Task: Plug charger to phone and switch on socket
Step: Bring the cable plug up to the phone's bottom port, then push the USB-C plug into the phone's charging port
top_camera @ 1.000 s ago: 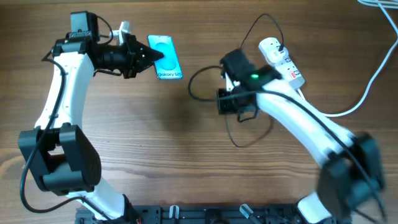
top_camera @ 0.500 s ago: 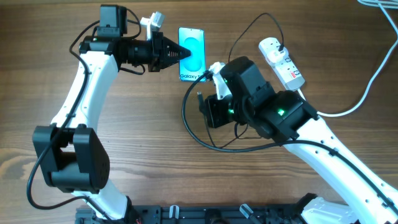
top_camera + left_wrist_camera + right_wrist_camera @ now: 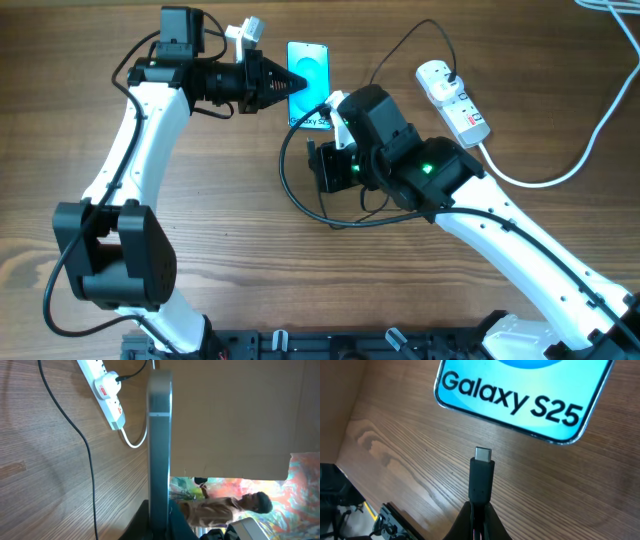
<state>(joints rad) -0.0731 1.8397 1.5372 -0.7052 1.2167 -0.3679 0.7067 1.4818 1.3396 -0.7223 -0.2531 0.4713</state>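
Note:
The phone, teal with a white "Galaxy S25" band, is held off the table by my left gripper, which is shut on its left edge. In the left wrist view the phone shows edge-on between the fingers. My right gripper is shut on the charger's black connector. The connector's metal tip points at the phone's bottom edge, a short gap away. The charger cable loops below the right gripper. The white socket lies at the right with a white plug in it.
The socket's thick white cord runs off to the upper right. The socket and a thin black cable also show in the left wrist view. A black rail lines the table's front edge.
My left gripper carried the phone right and up, then held still. My right gripper moved left towards the phone with the connector, closing the gap to its bottom edge.

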